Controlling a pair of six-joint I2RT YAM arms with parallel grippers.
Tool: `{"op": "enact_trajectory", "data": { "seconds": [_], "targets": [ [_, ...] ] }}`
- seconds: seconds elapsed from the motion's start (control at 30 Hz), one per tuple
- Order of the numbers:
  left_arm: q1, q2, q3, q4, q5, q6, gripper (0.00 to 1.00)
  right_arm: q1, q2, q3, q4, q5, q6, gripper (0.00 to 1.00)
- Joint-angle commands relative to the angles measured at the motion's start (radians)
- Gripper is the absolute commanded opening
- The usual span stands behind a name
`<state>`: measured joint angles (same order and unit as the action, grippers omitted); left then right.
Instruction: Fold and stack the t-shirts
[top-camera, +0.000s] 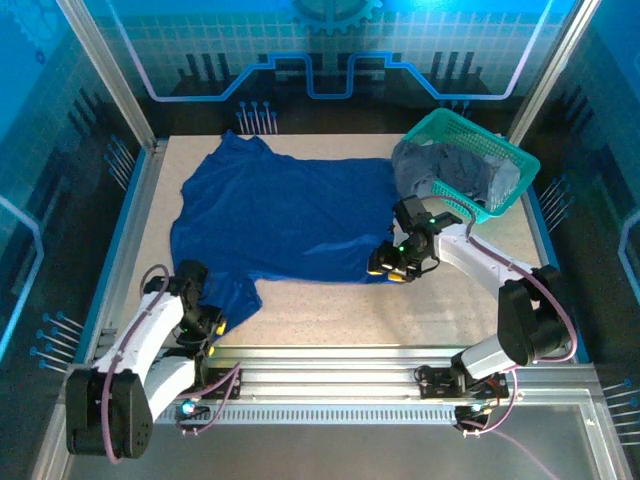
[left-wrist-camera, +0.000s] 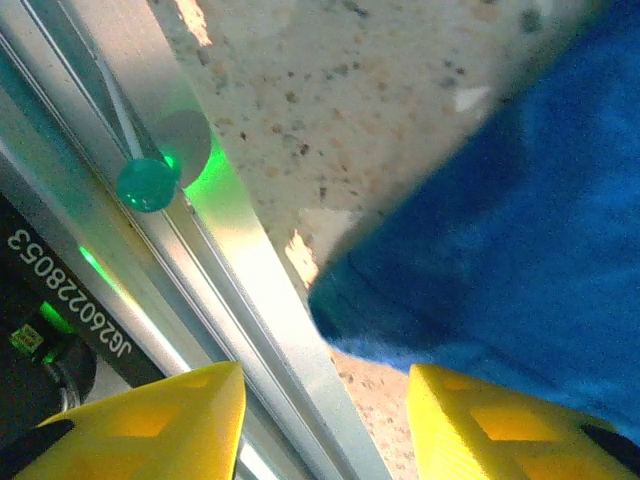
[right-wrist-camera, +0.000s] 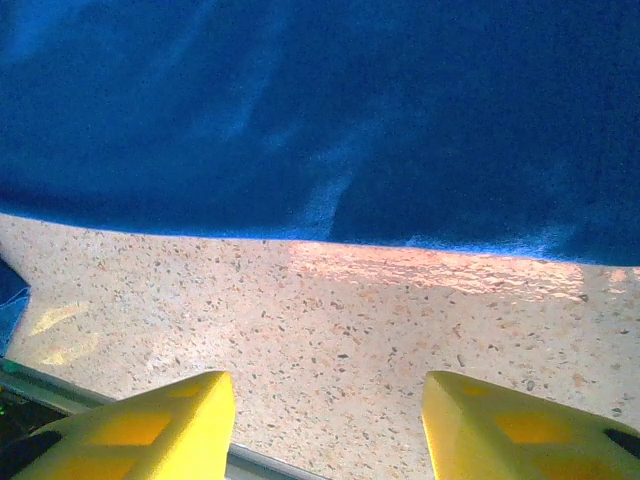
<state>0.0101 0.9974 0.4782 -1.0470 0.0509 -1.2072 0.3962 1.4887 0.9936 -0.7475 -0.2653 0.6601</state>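
Note:
A royal blue t-shirt (top-camera: 285, 215) lies spread over the middle of the speckled table. Duller grey-blue t-shirts (top-camera: 455, 172) are bunched in the teal basket. My left gripper (top-camera: 213, 325) is low at the shirt's near left corner, by the table's front rail. In the left wrist view its yellow fingers (left-wrist-camera: 150, 425) stand apart with nothing between them, and the blue cloth corner (left-wrist-camera: 480, 270) lies just ahead. My right gripper (top-camera: 388, 265) hovers at the shirt's near right hem. Its yellow fingers (right-wrist-camera: 520, 430) are spread over bare table, short of the hem (right-wrist-camera: 330, 150).
The teal mesh basket (top-camera: 515, 160) stands tilted at the back right corner. A metal rail (top-camera: 400, 352) runs along the table's near edge, and blue-lit glass walls enclose the sides. Bare speckled tabletop (top-camera: 400, 315) stretches in front of the shirt.

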Motion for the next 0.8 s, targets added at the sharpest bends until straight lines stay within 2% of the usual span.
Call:
{"op": "enact_trajectory", "data": {
  "seconds": [0.0, 0.13, 0.23, 0.4, 0.5, 0.67, 0.77],
  "targets": [
    [-0.004, 0.039, -0.019, 0.100, -0.055, -0.007, 0.50, -0.011, -0.036, -0.018, 0.003, -0.042, -0.021, 0.54],
    [-0.004, 0.078, -0.011, 0.196, -0.095, 0.013, 0.50, -0.015, -0.062, -0.042, -0.004, -0.046, -0.028, 0.54],
    [-0.004, 0.091, -0.017, 0.251, -0.100, 0.041, 0.43, -0.024, -0.078, -0.058, -0.010, -0.046, -0.033, 0.54],
    [-0.004, 0.110, -0.035, 0.285, -0.079, 0.058, 0.23, -0.043, -0.087, -0.072, -0.049, 0.016, -0.011, 0.54],
    [-0.005, 0.072, -0.007, 0.235, -0.091, 0.056, 0.01, -0.075, -0.099, -0.093, -0.091, 0.100, 0.043, 0.54],
    [-0.010, -0.035, 0.083, 0.084, -0.169, 0.025, 0.00, -0.149, -0.118, -0.166, -0.043, 0.132, 0.147, 0.55],
    [-0.010, -0.063, 0.103, 0.050, -0.174, 0.020, 0.00, -0.165, -0.083, -0.184, 0.029, 0.096, 0.190, 0.55]
  ]
}}
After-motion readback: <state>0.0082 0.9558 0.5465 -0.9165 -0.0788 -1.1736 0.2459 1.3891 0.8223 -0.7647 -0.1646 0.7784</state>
